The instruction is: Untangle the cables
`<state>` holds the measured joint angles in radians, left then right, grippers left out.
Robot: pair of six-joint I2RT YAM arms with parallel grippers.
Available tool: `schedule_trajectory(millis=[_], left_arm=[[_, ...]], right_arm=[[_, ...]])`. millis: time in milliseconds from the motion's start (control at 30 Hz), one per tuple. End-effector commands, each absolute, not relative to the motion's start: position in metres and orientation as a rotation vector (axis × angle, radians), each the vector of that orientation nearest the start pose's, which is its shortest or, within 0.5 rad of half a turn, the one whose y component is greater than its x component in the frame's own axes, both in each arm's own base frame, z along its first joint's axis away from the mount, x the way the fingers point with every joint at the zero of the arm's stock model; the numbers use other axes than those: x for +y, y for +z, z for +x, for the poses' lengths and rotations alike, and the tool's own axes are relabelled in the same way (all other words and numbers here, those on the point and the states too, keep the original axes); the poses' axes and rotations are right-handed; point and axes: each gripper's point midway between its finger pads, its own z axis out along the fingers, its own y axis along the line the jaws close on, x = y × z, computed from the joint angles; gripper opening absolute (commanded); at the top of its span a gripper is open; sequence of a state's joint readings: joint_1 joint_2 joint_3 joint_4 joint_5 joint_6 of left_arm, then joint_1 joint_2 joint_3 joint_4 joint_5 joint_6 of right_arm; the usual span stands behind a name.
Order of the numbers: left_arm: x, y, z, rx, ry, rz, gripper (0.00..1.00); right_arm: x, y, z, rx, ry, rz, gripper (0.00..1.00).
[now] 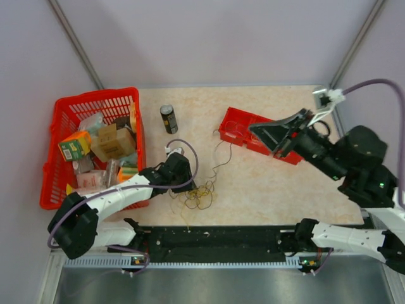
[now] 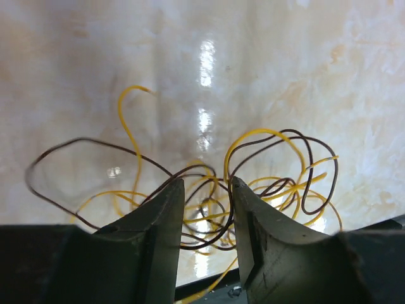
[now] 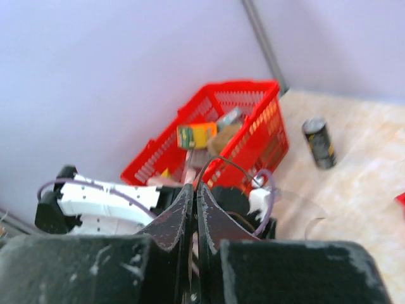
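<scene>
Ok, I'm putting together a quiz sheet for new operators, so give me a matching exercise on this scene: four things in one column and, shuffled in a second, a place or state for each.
Things:
1. cables
2. can
3. basket
4. right claw

Places or states:
A. shut, held up off the table
B. a tangled heap, partly between the jaws of the left claw
C. at the table's left edge, filled with boxes
D. standing alone, farther back than the tangle

Pairs: 1-B, 2-D, 3-C, 4-A.
</scene>
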<state>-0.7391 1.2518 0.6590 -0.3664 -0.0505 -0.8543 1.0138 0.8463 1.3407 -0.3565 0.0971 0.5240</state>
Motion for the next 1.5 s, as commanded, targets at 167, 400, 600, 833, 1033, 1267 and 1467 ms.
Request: schedule_trajectory(millis=[167, 400, 600, 833, 1033, 1267, 1467], left_arm=[[-0.191, 0.076, 0.215, 2.470, -0.549, -0.218, 0.45], [-0.188, 0.101, 0.221, 2.394, -0.549, -0.165, 0.48], [-0.200, 0.137, 0.218, 2.312, -0.669, -0.053, 0.59], [-0.231, 0.168, 0.204, 2.256, -0.915, 0.096, 0.72], [-0.253, 0.177, 0.194, 2.230, -1.058, 0.211, 0.78], [-0.264, 0.206, 0.187, 2.138, -1.168, 0.304, 0.89], [-0.265, 0.226, 0.182, 2.075, -1.209, 0.340, 0.89]], right_arm=[[0.141, 0.575, 0.153, 1.306, 0.804, -0.214, 0.00], [0.129, 0.567, 0.185, 1.358, 0.555, -0.166, 0.00], [0.111, 0.537, 0.229, 1.453, 0.208, -0.117, 0.00], [0.074, 0.514, 0.288, 1.518, 0.162, 0.026, 0.00], [0.054, 0.497, 0.327, 1.569, 0.222, 0.097, 0.00], [0.046, 0.453, 0.358, 1.642, 0.243, 0.128, 0.00], [0.043, 0.418, 0.368, 1.685, 0.234, 0.144, 0.00]])
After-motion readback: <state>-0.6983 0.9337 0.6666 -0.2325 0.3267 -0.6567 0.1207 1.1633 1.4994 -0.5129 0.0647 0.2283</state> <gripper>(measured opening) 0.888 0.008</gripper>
